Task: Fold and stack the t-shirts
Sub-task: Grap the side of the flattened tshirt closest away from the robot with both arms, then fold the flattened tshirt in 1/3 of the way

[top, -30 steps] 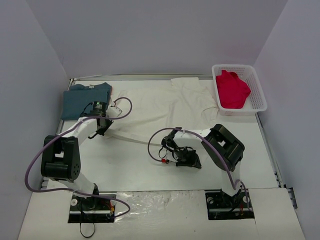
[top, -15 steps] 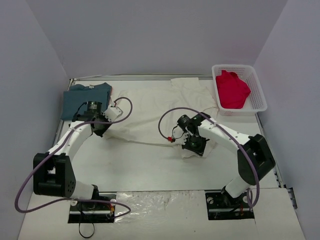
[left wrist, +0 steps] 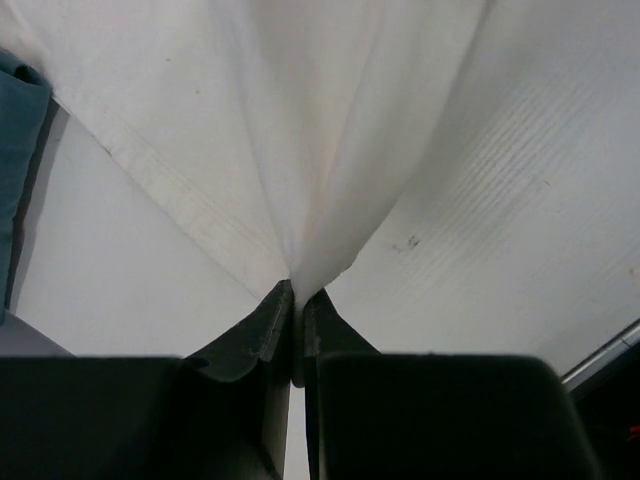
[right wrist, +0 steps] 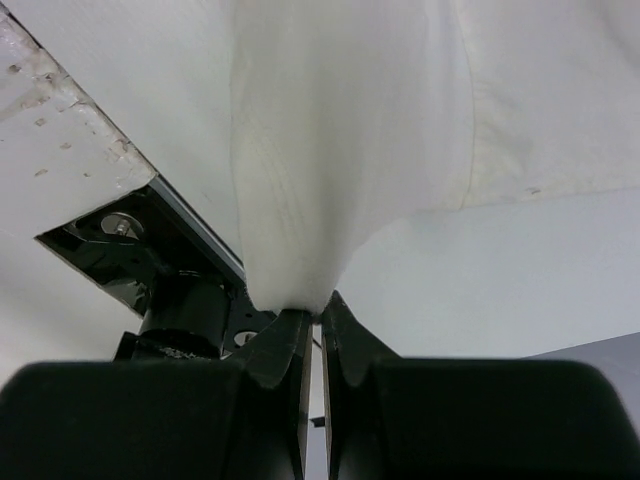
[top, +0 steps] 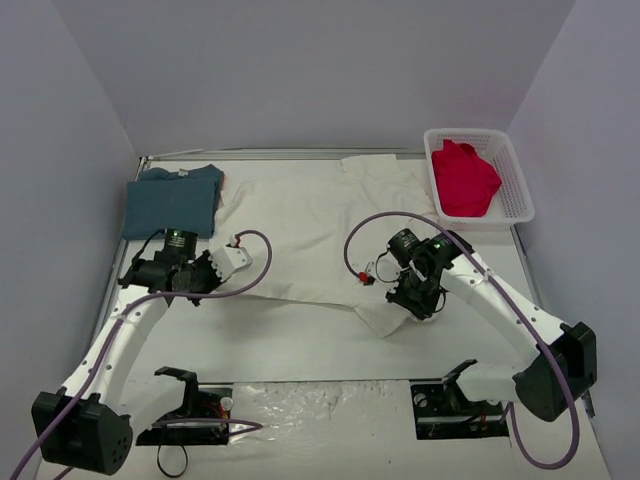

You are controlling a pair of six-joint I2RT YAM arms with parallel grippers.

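- Pale grey walls stand around a flat white table [top: 300, 345], with two robot arms fixed at its near edge.
- The big cream-white cloth t-shirt [top: 310, 215] is spread across the middle and back of the table. It is wrinkled, and its near edge runs between the two arms.
- The teal-blue cloth t-shirt [top: 170, 205] lies folded in the far left corner, just beside the cream-white one.
- The white plastic basket with holes [top: 517, 185] sits in the far right corner.
- The bright red cloth t-shirt [top: 463, 180] is bunched up inside that basket.
- The left gripper [left wrist: 297, 300] is low over the table at the near left edge of the cream-white shirt. Its two black fingers are squeezed together on a pinch of that cloth, which fans out from them.
- The right gripper [right wrist: 315, 315] is at the near right corner of the same shirt. Its fingers are pressed tight on a bunch of the cloth, which puffs out thick from its tips.
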